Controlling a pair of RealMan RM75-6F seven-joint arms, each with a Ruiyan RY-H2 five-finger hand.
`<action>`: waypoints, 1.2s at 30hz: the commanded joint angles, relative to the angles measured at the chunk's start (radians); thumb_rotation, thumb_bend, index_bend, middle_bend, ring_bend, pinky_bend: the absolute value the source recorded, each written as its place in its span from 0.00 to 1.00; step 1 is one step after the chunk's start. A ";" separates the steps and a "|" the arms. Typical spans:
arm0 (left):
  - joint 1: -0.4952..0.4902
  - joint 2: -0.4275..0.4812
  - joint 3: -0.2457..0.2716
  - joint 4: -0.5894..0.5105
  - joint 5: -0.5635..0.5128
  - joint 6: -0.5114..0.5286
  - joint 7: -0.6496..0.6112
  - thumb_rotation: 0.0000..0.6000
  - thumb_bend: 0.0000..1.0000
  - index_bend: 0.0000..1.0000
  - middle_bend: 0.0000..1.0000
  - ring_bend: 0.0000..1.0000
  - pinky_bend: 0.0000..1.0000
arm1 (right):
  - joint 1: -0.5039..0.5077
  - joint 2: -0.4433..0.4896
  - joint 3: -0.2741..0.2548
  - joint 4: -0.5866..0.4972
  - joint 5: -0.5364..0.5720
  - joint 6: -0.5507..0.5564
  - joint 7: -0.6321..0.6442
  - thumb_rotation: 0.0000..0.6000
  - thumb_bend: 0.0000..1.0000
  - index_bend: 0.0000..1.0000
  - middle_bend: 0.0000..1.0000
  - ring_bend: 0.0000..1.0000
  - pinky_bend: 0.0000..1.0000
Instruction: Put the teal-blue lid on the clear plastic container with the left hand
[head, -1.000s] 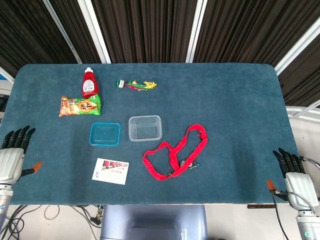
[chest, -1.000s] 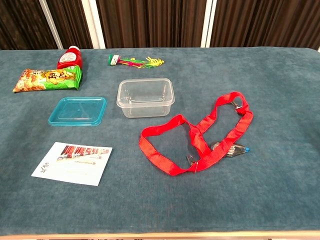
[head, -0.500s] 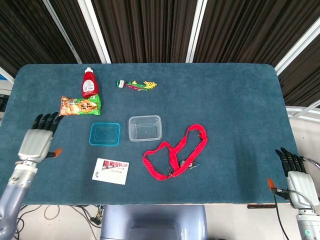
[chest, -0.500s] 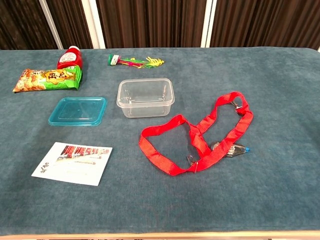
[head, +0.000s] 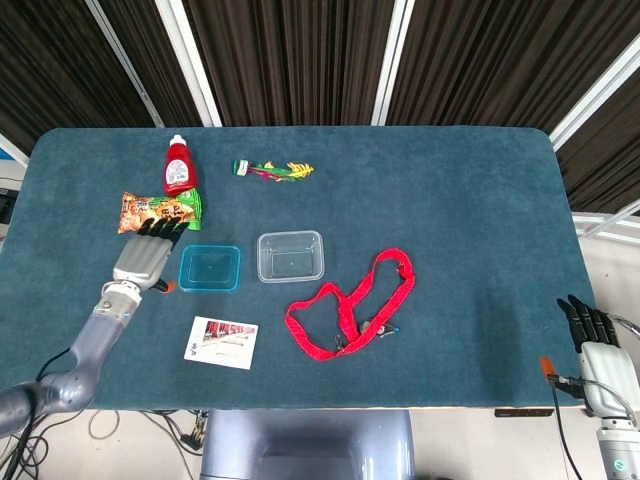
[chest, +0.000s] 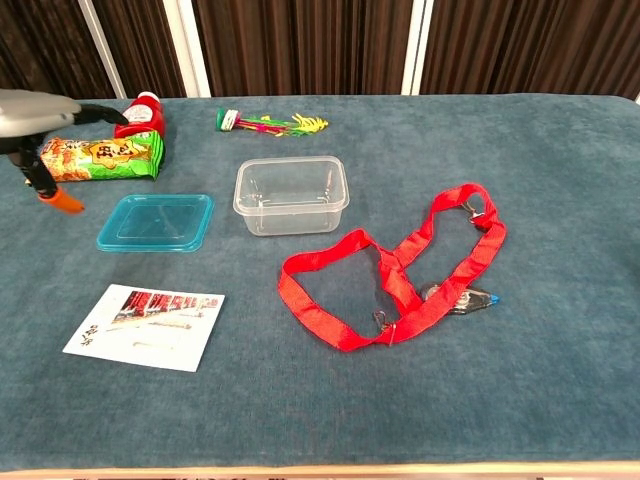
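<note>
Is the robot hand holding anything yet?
No, nothing. The left robot hand hovers open beside the blue lid, not touching it. The right robot hand is empty too.

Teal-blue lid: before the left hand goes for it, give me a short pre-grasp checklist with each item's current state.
1. Teal-blue lid lies flat on the table, nothing on it: ok.
2. Clear plastic container upright, open and empty, just right of the lid: ok.
3. Left hand holds nothing, fingers apart, beside the lid's left edge: ok.
4. Hand touching the lid: no.
5. Snack bag lies close past the fingertips and could get nudged: not ok.
6. Right hand parked at the table's far right, away from the work: ok.
</note>
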 joint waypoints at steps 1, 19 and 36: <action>-0.020 -0.021 0.017 0.021 -0.019 -0.013 0.015 1.00 0.13 0.00 0.02 0.00 0.00 | 0.000 -0.002 0.000 0.003 -0.003 0.003 -0.003 1.00 0.39 0.06 0.04 0.02 0.00; -0.107 -0.112 0.088 0.108 -0.126 -0.034 0.073 1.00 0.11 0.00 0.02 0.00 0.00 | -0.001 -0.002 0.001 -0.001 0.009 -0.007 0.000 1.00 0.39 0.06 0.04 0.02 0.00; -0.189 -0.155 0.107 0.174 -0.195 -0.091 0.064 1.00 0.11 0.00 0.09 0.00 0.00 | -0.003 -0.001 0.005 -0.003 0.018 -0.011 0.003 1.00 0.39 0.06 0.04 0.02 0.00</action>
